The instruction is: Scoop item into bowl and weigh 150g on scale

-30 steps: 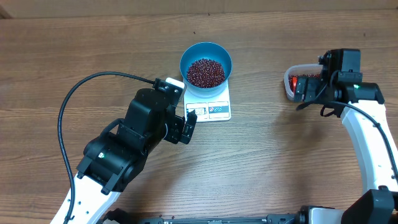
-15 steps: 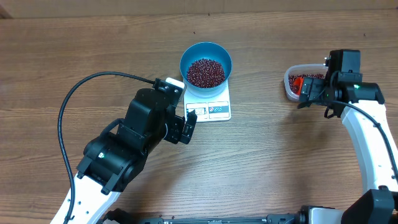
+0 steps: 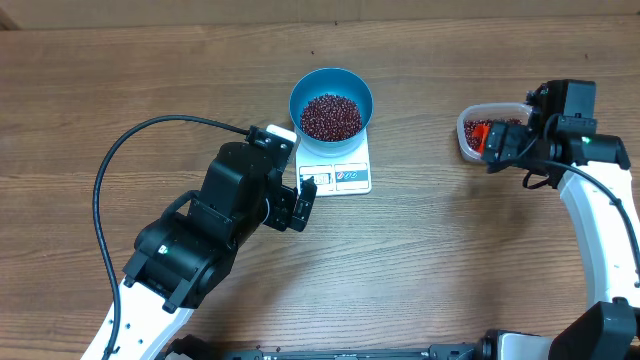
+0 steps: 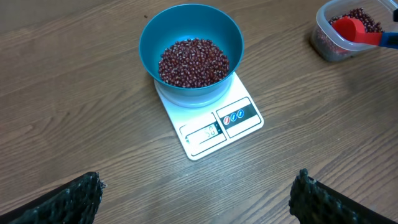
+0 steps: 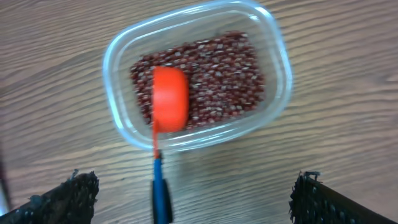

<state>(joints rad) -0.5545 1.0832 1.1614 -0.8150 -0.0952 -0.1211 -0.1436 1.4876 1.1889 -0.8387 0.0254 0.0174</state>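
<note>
The blue bowl [image 3: 331,92] stands on the white scale [image 3: 345,177] and holds a heap of dark red-brown beans [image 3: 331,117]. In the left wrist view the bowl [image 4: 189,28], its beans [image 4: 193,61] and the scale [image 4: 219,122] lie ahead of my open left gripper [image 4: 198,200], which has nothing between its fingers. My right gripper [image 5: 196,199] is open just short of the clear tub [image 5: 274,53] of beans [image 5: 227,71]. A red-orange scoop [image 5: 170,99] rests in the tub. Its blue handle [image 5: 161,194] points out between my fingers, untouched.
The clear tub [image 3: 465,128] with the scoop [image 3: 480,130] sits at the right, beside my right gripper [image 3: 497,148]. My left gripper [image 3: 303,200] and its bulky arm sit just left of the scale's display. A black cable [image 3: 130,140] loops over the left of the table.
My right gripper has shifted slightly to the right, with the scoop still lying in the tub. The left arm, bowl and scale have not moved.
</note>
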